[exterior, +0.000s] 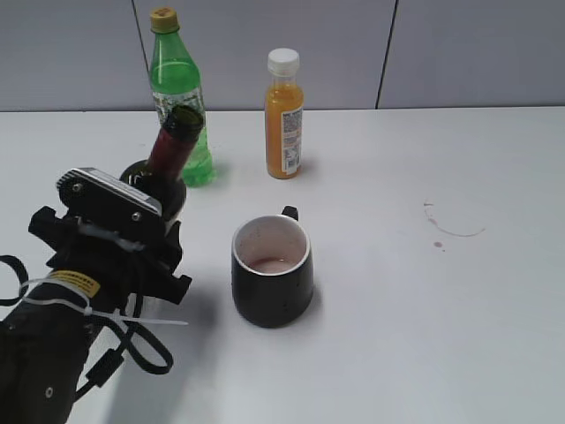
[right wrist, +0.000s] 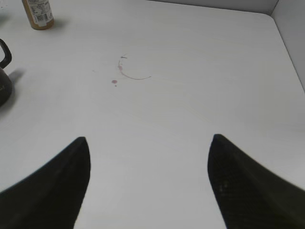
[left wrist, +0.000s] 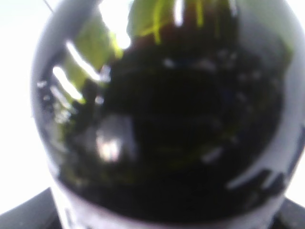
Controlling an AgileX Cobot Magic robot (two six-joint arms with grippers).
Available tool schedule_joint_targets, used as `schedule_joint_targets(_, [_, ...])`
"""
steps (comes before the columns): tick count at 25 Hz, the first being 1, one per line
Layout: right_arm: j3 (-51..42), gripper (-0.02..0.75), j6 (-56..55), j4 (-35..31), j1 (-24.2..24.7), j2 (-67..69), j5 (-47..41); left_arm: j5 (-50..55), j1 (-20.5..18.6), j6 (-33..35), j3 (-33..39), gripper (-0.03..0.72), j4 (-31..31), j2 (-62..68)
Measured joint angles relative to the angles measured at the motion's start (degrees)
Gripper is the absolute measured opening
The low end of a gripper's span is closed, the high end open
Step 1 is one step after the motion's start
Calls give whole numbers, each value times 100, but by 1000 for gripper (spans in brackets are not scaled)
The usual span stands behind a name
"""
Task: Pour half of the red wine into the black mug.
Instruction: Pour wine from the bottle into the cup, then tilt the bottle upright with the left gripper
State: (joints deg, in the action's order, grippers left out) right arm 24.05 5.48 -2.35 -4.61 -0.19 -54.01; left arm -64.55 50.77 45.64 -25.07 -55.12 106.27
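Note:
The red wine bottle (exterior: 174, 144), dark green glass with a long neck and an open mouth, stands at the left and leans slightly right toward the black mug (exterior: 272, 287). My left gripper (exterior: 141, 212) is closed around the bottle's body; the jaws are hidden behind the wrist. The bottle's dark glass (left wrist: 162, 124) fills the left wrist view, blurred. The mug stands upright to the right of the bottle, with no liquid showing at its white bottom. Its edge and handle show in the right wrist view (right wrist: 4, 78). My right gripper (right wrist: 148, 143) is open and empty over bare table.
A bright green plastic bottle (exterior: 179, 84) stands right behind the wine bottle. An orange juice bottle (exterior: 284, 119) with a white cap stands at the back centre, also in the right wrist view (right wrist: 38, 13). A reddish ring stain (exterior: 450, 228) marks the table at the right.

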Motion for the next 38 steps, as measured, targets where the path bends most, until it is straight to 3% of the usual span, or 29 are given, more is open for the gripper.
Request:
schedule_joint_targets(4, [0,583,0,0,0,0,0,0,-60,335,-45,532,1,0])
schedule_joint_targets(23, [0,583,0,0,0,0,3,-3,-348,3189,-265,532,-84,0])
schedule_joint_targets(38, [0,583,0,0,0,0,3,-3,-629,4653,-265,532,-52,0])
